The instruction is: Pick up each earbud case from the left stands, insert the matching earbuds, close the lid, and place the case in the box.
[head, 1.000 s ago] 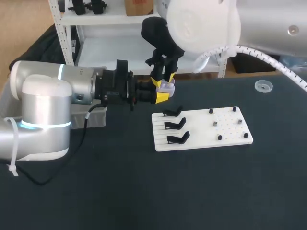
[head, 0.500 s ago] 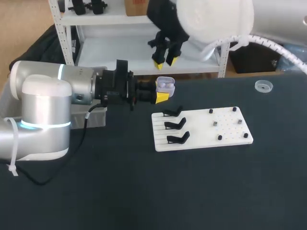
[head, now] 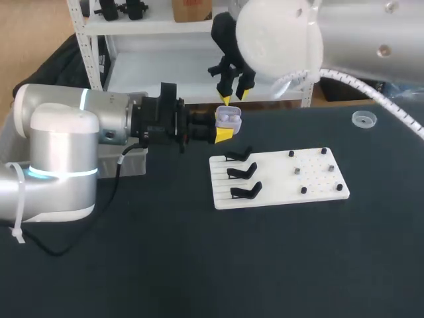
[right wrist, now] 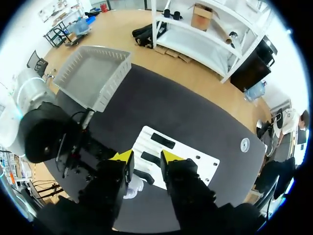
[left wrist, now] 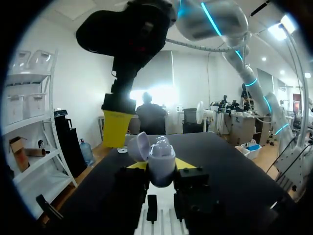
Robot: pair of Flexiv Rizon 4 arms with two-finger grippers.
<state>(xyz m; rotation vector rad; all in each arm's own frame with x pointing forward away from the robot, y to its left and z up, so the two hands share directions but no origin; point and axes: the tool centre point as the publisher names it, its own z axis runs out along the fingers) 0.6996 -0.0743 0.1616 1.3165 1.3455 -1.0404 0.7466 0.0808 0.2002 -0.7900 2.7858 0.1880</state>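
My left gripper comes in level from the left and is shut on a pale lilac earbud case, held above the table. In the left wrist view the case sits between the yellow tips with its lid open and an earbud showing inside. My right gripper hangs just above the case, open and empty, one of its fingers beside the lid. From the right wrist view the case lies under that gripper. Three black stands on the white board are bare.
Small dark pegs stand on the board's right half. A clear round dish lies at the back right. A grey mesh box stands at the table's left edge, behind my left arm.
My right gripper lifted off the case, rose clear, then came partway back down over it. The left gripper and case have stayed put.
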